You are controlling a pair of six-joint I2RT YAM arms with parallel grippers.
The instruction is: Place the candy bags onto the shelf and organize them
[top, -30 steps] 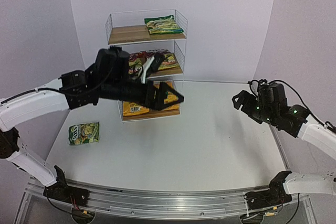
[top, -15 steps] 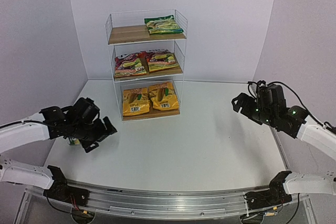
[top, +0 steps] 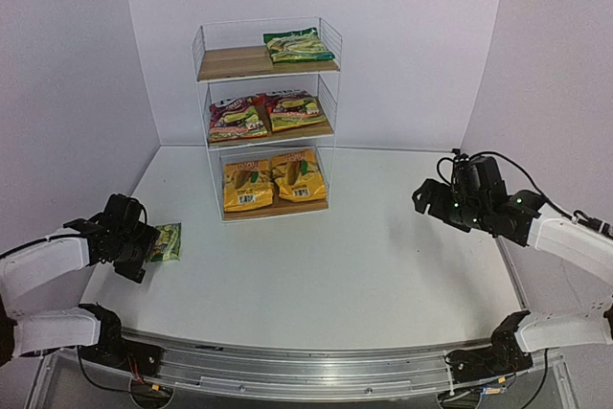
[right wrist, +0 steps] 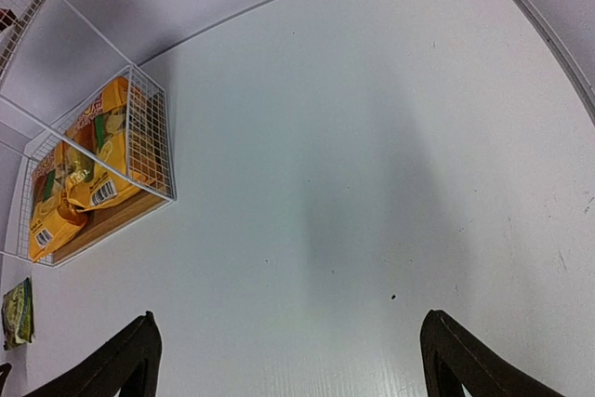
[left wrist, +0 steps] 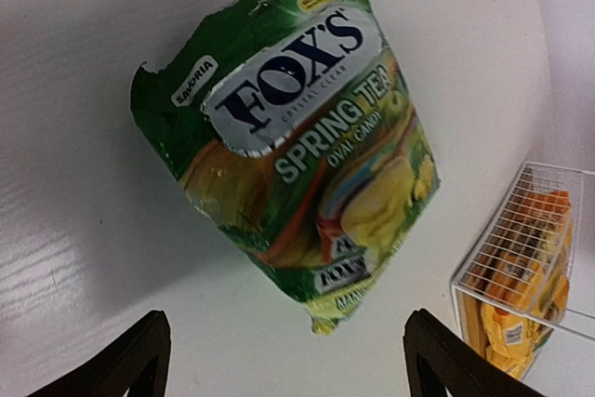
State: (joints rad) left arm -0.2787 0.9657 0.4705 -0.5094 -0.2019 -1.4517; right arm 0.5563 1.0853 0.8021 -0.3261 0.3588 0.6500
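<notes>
Left gripper (left wrist: 284, 374) hovers with jaws wide apart and empty over the loose green bag (left wrist: 297, 146), which lies flat on the table (top: 364, 265), near left. Right gripper (right wrist: 293, 364) is spread open, empty. The far shelf (top: 230, 62) holds another green bag (top: 299, 45) on top, red bags (top: 237, 118) in the middle, yellow bags (top: 249, 186) at the bottom.

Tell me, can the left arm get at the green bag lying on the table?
Probably yes. The left gripper hangs over the green bag, jaws wide open. The bag lies flat on the table with nothing over it, and the shelf stands well apart.
</notes>
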